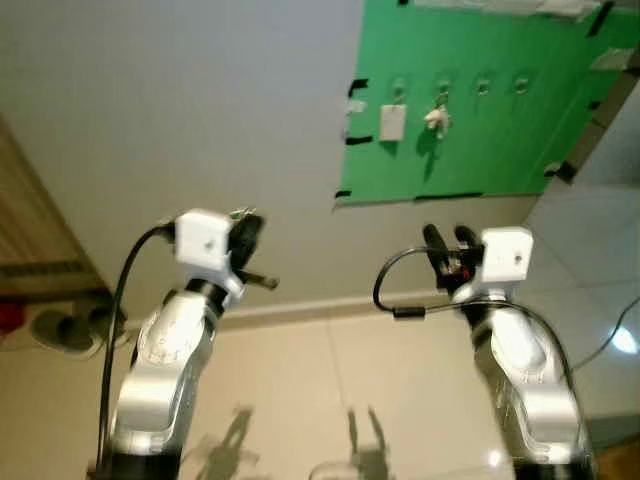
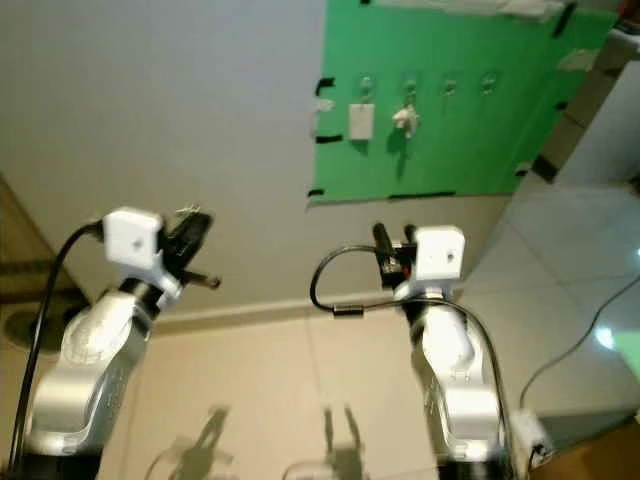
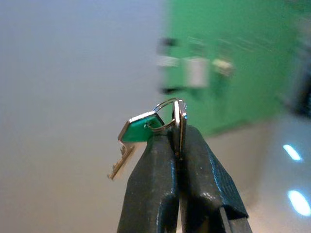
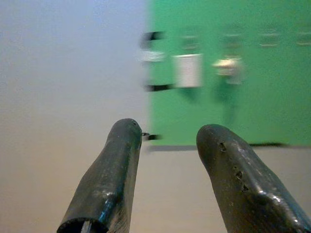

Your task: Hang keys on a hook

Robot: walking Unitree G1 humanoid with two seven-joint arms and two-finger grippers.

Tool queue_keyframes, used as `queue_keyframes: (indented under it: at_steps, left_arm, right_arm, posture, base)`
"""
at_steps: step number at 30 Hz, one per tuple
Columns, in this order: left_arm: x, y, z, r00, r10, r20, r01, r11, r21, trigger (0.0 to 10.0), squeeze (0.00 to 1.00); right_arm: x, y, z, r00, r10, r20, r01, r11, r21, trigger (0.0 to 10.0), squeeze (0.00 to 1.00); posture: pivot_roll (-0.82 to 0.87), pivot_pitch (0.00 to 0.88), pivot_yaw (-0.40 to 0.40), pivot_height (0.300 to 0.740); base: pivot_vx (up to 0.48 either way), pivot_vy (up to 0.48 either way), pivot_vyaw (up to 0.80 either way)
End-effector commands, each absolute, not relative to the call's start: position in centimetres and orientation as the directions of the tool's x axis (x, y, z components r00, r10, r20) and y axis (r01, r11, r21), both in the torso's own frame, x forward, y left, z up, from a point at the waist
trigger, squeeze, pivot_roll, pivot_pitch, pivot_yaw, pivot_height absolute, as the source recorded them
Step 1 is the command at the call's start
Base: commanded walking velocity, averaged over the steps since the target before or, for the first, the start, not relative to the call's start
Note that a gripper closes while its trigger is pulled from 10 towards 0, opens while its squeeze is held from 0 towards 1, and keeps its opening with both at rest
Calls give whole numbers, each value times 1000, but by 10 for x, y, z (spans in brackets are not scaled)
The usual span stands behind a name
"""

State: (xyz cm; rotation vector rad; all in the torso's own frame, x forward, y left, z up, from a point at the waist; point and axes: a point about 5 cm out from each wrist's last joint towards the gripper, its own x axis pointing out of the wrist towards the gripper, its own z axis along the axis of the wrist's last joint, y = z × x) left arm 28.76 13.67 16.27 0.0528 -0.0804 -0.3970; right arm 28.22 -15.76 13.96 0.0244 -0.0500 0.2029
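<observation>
Here we carry the keys (image 3: pixel 146 141) in our left gripper (image 3: pixel 176 145), its fingers pinched tight on one key on the metal ring, with a second, green-headed key dangling free off one side. In the head view that gripper sits at about nine o'clock of the frame, raised in front of the grey wall (image 1: pixel 180 110), and the key blade pokes out sideways from it. Our right gripper (image 4: pixel 167 141) is up too, at about three o'clock, its fingers parted and holding nothing.

The green board (image 1: pixel 480 110) lies at about one o'clock, well apart from both grippers. A row of small hooks (image 1: pixel 482 86) runs across its upper part; a white tag (image 1: pixel 392 122) hangs from one and a pale bunch (image 1: pixel 436 118) from the next, while two further along look free, though blur keeps us from being sure.

We judge the keys light and hard, the ring thin, stiff and slick, so the held key could twist or slip between the pads if knocked. The loose key will swing as we move and may catch on a hook. Holding a key on the ring, as now, leaves most of the loop open to pass over a hook tip, and that is the right place to hold. We still have to close on the board before any hanging.
</observation>
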Motion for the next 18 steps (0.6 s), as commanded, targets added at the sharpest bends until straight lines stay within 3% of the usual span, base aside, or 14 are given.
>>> queue_keyframes:
  at_steps: [1, 3, 9, 12, 18]
  left_arm:
    - [293, 139, 172, 903, -422, 77, 416, 906, 80, 10000, 0]
    - [302, 148, 183, 906, -413, 89, 402, 907, 122, 10000, 0]
    - [311, 156, 188, 922, -377, 86, 372, 925, 74, 10000, 0]
    - [309, 153, 181, 925, -373, 69, 374, 927, -5, 10000, 0]
    - [303, 136, 165, 913, -406, 38, 407, 913, -19, 10000, 0]
  right_arm:
    - [285, -156, 149, 964, 261, 57, -262, 965, 11, 10000, 0]
    - [292, -160, 159, 954, 290, 71, -290, 957, -10, 10000, 0]
    - [302, -164, 170, 952, 292, 89, -292, 956, -12, 10000, 0]
    - [300, -156, 162, 954, 291, 74, -293, 956, 14, 10000, 0]
    - [300, -137, 157, 947, 312, 73, -316, 948, 47, 10000, 0]
  posture:
    - [5, 46, -5, 740]
    - [7, 42, -9, 740]
    - [21, 7, -13, 740]
    - [28, 0, -8, 740]
    - [29, 0, -7, 740]
  base:
    - [0, 0, 0]
    - [0, 0, 0]
    - [0, 0, 0]
    - [0, 0, 0]
    - [0, 0, 0]
